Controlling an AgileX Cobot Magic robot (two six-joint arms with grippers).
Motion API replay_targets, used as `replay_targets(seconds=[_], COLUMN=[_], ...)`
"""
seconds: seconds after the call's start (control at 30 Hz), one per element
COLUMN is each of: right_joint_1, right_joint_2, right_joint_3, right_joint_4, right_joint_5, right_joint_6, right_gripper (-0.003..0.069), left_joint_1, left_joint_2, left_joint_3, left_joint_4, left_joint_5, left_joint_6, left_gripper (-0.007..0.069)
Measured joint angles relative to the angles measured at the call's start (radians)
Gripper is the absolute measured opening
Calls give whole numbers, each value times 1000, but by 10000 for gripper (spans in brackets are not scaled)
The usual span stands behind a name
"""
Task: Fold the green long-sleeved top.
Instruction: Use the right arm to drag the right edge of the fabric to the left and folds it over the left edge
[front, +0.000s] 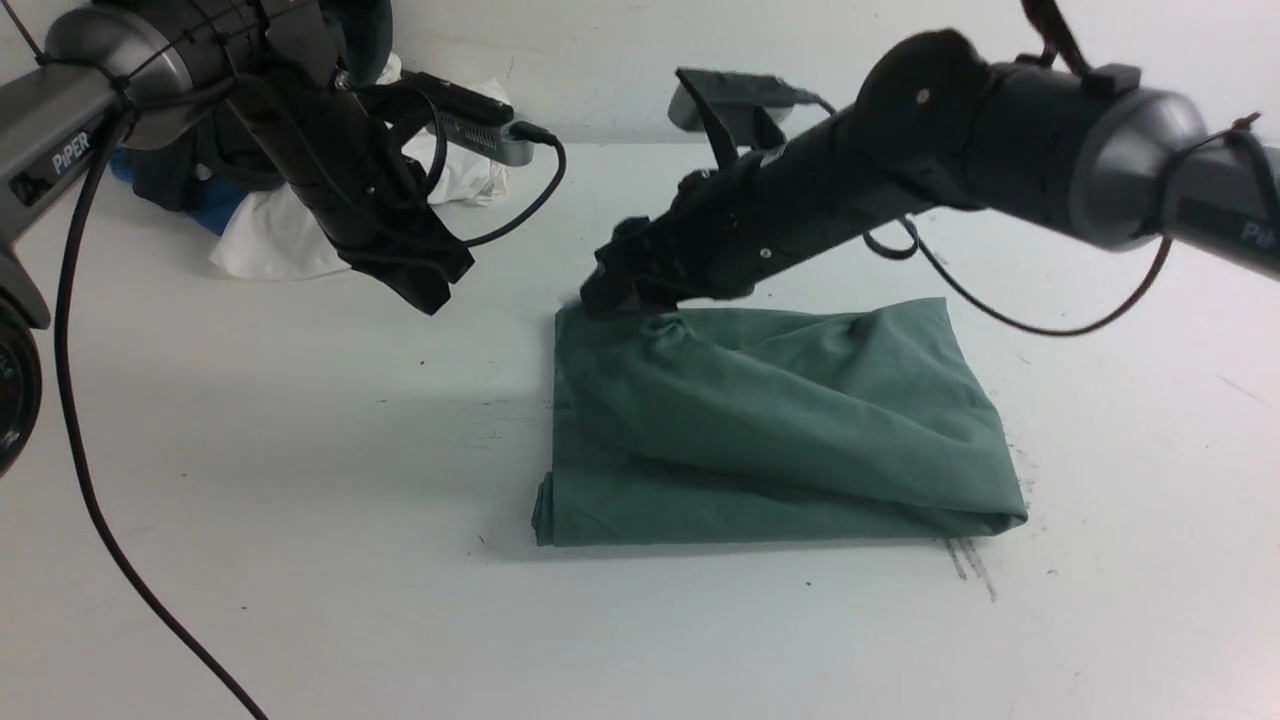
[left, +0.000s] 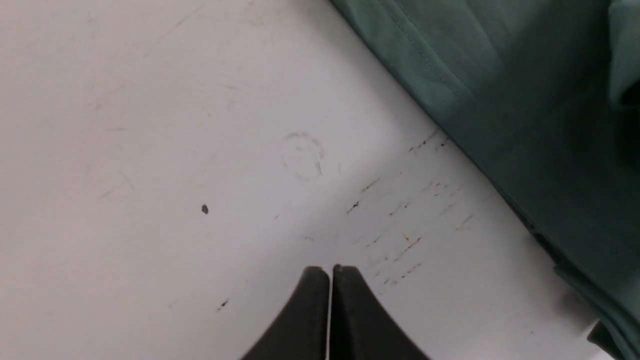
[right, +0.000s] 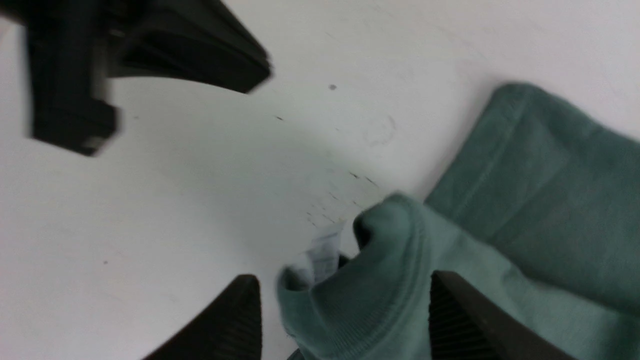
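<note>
Front view: green long-sleeved top (front: 770, 420) lies mid-surface as a folded rectangle, doubled edge toward the robot, upper layer rumpled and sloping. Right tool (front: 610, 290) is high up at the top's far left corner, tips at the cloth; from here I can't tell how wide it stands. My read: it's placed there to lay down the last flap. Left tool (front: 425, 285) hangs in the air over bare surface (front: 250, 450), well apart from the top, likely parked out of the way. Heap of white, blue and dark garments (front: 270, 230) at the far left, untouched.

Left wrist view: left tool (left: 330, 272) has its fingers pressed together with nothing between them. Only scuffed surface below; a hemmed edge of the top (left: 500, 100) runs beside it, not touching.

Right wrist view: right tool (right: 345, 300) is spread wide, ribbed fingers (right: 235, 320) either side of a bunched ribbed edge with a small white label (right: 322, 252). Gap visible on both sides, so cloth looks released, not clamped. Fold looks near finished; bunched corner may need flattening.
</note>
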Motion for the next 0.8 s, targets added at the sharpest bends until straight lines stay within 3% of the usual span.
replay_targets(seconds=[0.07, 0.2, 0.33, 0.43, 0.47, 0.63, 0.8], right_joint_1=[-21, -75, -166, -193, -208, -211, -211], right_joint_2=[-36, -93, -114, -111, -107, -98, -97], right_joint_3=[-45, -87, -79, -33, 43, 277, 427], right_joint_4=[-44, -194, -429, -476, -489, -473, -458], right_joint_5=[66, 153, 270, 273, 249, 78, -47], right_joint_6=[-12, 30, 154, 182, 193, 198, 206], right_gripper=[464, 429, 217, 103, 27, -12, -14], left_joint_1=[0, -9, -70, -119, -164, -274, -291], left_joint_2=[-7, -36, -60, -54, -41, 44, 106], left_joint_3=[0, 0, 0, 0, 0, 0, 1], left_joint_4=[-4, -31, -95, -123, -139, -155, -149], left_joint_5=[0, 0, 0, -1, -19, -120, -43], left_joint_6=[0, 0, 1, 4, 17, 37, 25], left_gripper=[-8, -8, -8, -8, -8, -8, -8])
